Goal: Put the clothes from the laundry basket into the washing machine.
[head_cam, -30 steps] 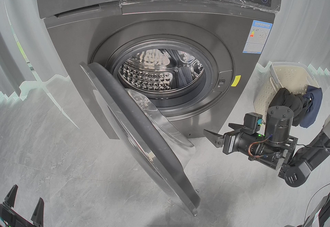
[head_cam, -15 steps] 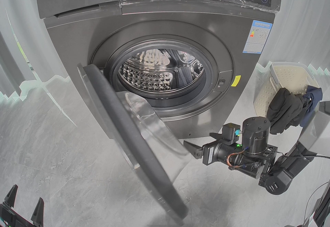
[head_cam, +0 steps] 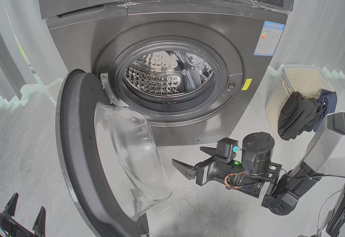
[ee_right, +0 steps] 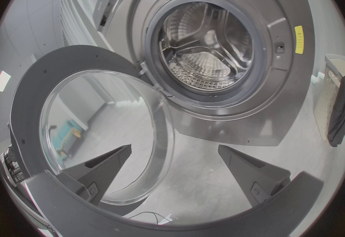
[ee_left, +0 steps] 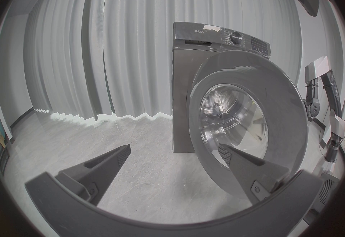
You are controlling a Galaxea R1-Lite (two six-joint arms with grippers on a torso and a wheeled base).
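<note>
The dark clothes (head_cam: 298,115) drape over the rim of the laundry basket (head_cam: 305,70), on the floor right of the washing machine (head_cam: 82,33). The right claw (head_cam: 187,155), wide and empty, points away from them toward the open door (head_cam: 72,133). It is much nearer them than the left claw (head_cam: 28,203), also wide.

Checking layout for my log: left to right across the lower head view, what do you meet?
The left gripper, washing machine door, right gripper, laundry basket with clothes draped over its rim.
</note>
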